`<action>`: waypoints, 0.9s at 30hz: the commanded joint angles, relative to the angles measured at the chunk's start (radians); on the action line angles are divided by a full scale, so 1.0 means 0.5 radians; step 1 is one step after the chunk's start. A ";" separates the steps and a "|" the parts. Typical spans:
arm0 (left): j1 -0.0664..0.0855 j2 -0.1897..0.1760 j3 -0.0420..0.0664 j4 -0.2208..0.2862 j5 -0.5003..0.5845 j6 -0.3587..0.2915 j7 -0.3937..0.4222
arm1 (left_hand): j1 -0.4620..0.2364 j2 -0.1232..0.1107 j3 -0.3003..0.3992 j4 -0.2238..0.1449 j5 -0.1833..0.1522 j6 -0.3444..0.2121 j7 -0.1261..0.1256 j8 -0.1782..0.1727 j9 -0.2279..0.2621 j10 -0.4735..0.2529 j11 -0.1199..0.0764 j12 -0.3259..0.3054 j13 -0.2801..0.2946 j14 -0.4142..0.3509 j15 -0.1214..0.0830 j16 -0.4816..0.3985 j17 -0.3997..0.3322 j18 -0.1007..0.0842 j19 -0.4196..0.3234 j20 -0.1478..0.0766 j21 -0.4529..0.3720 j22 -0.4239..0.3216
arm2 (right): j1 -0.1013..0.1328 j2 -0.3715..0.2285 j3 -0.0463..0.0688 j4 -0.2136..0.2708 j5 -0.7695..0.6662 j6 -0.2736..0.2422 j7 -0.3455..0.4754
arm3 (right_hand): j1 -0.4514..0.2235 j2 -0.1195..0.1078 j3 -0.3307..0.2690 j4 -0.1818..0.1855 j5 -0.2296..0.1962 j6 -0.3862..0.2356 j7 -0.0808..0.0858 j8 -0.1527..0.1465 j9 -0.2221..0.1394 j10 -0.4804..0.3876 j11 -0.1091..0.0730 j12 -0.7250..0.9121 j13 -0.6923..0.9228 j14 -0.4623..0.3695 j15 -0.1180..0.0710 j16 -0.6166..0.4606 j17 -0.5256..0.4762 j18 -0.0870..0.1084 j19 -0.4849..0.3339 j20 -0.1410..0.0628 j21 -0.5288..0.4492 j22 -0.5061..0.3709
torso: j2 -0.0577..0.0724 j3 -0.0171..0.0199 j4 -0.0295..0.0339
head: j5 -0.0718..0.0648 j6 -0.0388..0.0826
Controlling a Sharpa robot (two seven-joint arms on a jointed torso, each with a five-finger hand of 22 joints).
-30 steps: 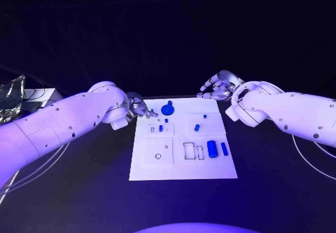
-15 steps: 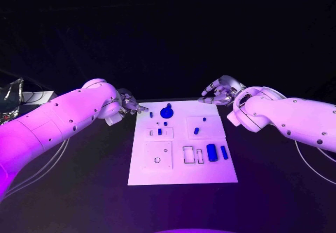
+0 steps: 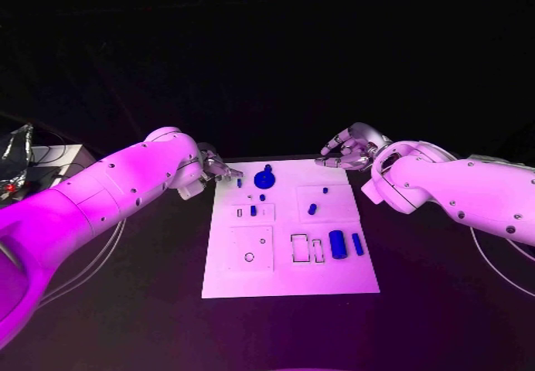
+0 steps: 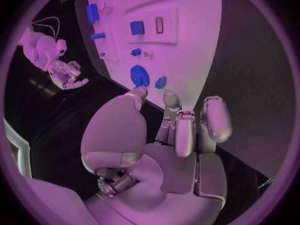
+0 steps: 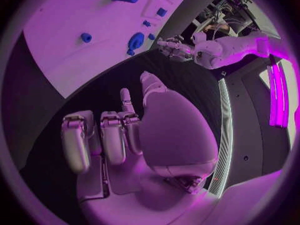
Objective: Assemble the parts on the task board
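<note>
The white task board [image 3: 290, 270] lies in the middle of the black table. Blue parts stand on it: a round disc with a knob [image 3: 265, 178] at the far edge, small pegs [image 3: 313, 208] in the middle and two cylinders [image 3: 337, 244] at the right. My left hand [image 3: 216, 166] hovers at the board's far left corner, beside the disc [image 4: 139, 76], fingers loosely bent and holding nothing. My right hand [image 3: 345, 148] hangs just beyond the far right corner, also without anything in it. The board [image 5: 75, 20] and disc [image 5: 135, 40] lie ahead of its fingers [image 5: 112, 137].
Empty outlined slots [image 3: 301, 247] mark the board's near half, with a small ring [image 3: 249, 256] at the left. A grey box with cables [image 3: 50, 158] sits off the table's far left. Black tabletop surrounds the board on all sides.
My left hand has edged a little nearer the board's far left corner. My right hand has sunk slightly towards the far right corner. The parts have not moved.
</note>
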 commanded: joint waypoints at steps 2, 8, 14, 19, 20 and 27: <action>0.007 0.028 -0.001 -0.032 -0.027 0.032 0.026 | -0.020 -0.001 -0.010 -0.002 0.000 0.014 0.005 -0.002 -0.002 0.005 0.009 0.008 -0.002 0.174 0.014 0.007 0.431 0.022 0.008 0.012 0.012 0.000 | 0.003 0.000 0.002 0.006 -0.011 -0.008 0.024 | -0.019 -0.007 0.006 0.002 -0.009 -0.012 0.001 0.008 0.002 0.170 -0.005 -0.008 0.487 0.208 -0.013 0.013 0.526 -0.027 0.207 -0.014 0.007 0.524 | 0.017 0.0018 -0.006 | 0.000 0.006; 0.007 0.053 -0.004 -0.054 -0.030 0.033 0.029 | -0.021 -0.001 -0.011 -0.002 0.000 0.016 0.004 -0.001 -0.002 0.004 0.009 0.008 -0.003 0.174 0.014 0.007 0.430 0.023 0.006 0.011 0.011 -0.003 | 0.004 0.005 0.004 0.004 -0.017 -0.009 0.024 | -0.019 -0.007 0.006 0.002 -0.009 -0.012 0.001 0.008 0.002 0.170 -0.005 -0.008 0.487 0.208 -0.013 0.013 0.526 -0.027 0.207 -0.014 0.007 0.524 | 0.029 0.0034 -0.008 | 0.003 0.012; 0.007 0.060 -0.005 -0.059 -0.030 0.027 0.030 | -0.022 -0.001 -0.013 -0.002 0.000 0.017 0.004 0.000 -0.002 0.003 0.008 0.008 -0.005 0.175 0.014 0.008 0.432 0.022 0.009 0.011 0.013 0.001 | 0.005 0.016 0.004 -0.005 -0.019 -0.007 0.024 | -0.019 -0.007 0.006 0.002 -0.009 -0.012 0.001 0.008 0.002 0.170 -0.005 -0.008 0.487 0.208 -0.013 0.013 0.526 -0.027 0.207 -0.014 0.007 0.524 | 0.034 0.0070 -0.005 | -0.004 0.013; 0.008 0.060 -0.005 -0.055 -0.036 0.028 0.026 | -0.010 0.013 -0.005 -0.005 0.004 0.021 0.001 0.004 -0.004 0.005 0.006 0.013 -0.001 0.175 0.013 0.009 0.433 0.022 0.009 0.012 0.014 0.002 | 0.005 0.019 0.004 -0.013 -0.020 -0.007 0.023 | -0.019 -0.007 0.006 0.002 -0.009 -0.012 0.001 0.008 0.002 0.170 -0.005 -0.008 0.487 0.208 -0.013 0.013 0.526 -0.027 0.207 -0.014 0.007 0.524 | 0.030 0.0021 -0.008 | 0.000 0.008; 0.009 0.060 -0.005 -0.055 -0.037 0.030 0.025 | 0.005 0.022 0.004 -0.006 0.006 0.023 0.000 0.006 -0.007 0.004 0.004 0.015 -0.002 0.175 0.011 0.010 0.434 0.022 0.010 0.011 0.015 0.004 | 0.005 0.019 0.004 -0.013 -0.021 -0.007 0.023 | -0.019 -0.007 0.006 0.002 -0.009 -0.012 0.001 0.008 0.002 0.170 -0.005 -0.008 0.487 0.208 -0.013 0.013 0.526 -0.027 0.207 -0.014 0.007 0.524 | 0.031 0.0030 -0.008 | -0.001 0.007; 0.011 0.063 -0.005 -0.056 -0.036 0.042 0.023 | 0.061 0.049 0.057 -0.007 0.009 0.025 -0.004 0.012 -0.017 0.001 0.000 0.020 -0.007 0.175 0.008 0.011 0.434 0.022 0.010 0.010 0.017 0.008 | 0.005 0.022 0.004 -0.017 -0.022 -0.007 0.021 | -0.020 -0.007 0.008 0.001 -0.008 -0.013 0.001 0.009 0.005 0.171 -0.006 -0.007 0.487 0.209 -0.014 0.013 0.527 -0.027 0.207 -0.014 0.006 0.523 | 0.028 0.0026 -0.008 | -0.002 0.001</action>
